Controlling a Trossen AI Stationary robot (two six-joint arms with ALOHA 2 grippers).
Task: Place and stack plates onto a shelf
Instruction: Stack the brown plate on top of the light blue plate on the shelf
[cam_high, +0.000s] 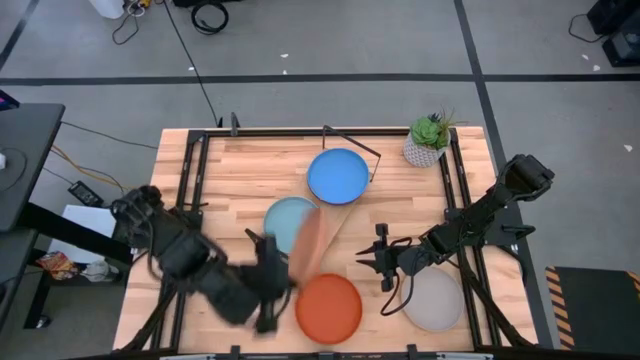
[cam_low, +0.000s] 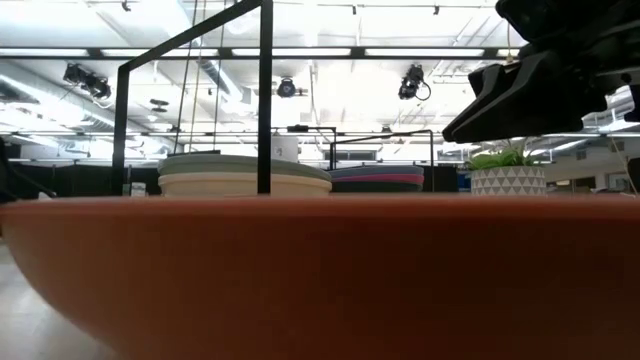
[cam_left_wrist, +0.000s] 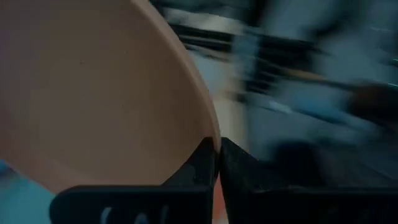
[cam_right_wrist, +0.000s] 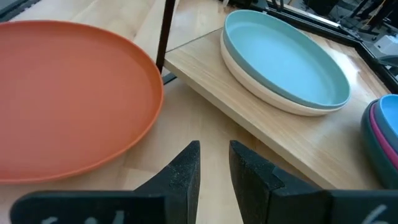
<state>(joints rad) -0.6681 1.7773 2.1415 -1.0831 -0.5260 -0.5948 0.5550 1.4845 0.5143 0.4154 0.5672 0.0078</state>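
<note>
The plates are partly shelved: on the shelf (cam_right_wrist: 249, 102) at the centre of the high view we see a light blue plate (cam_right_wrist: 283, 56) on a cream one and a blue-topped stack (cam_high: 337, 175). The orange plate (cam_high: 328, 307) and grey plate (cam_high: 434, 299) wait at the lower edge. The left gripper (cam_left_wrist: 217, 158) pinches the tilted peach plate (cam_left_wrist: 93, 93) lower left of centre; the right gripper (cam_right_wrist: 214, 163) hovers nearly closed, empty.
</note>
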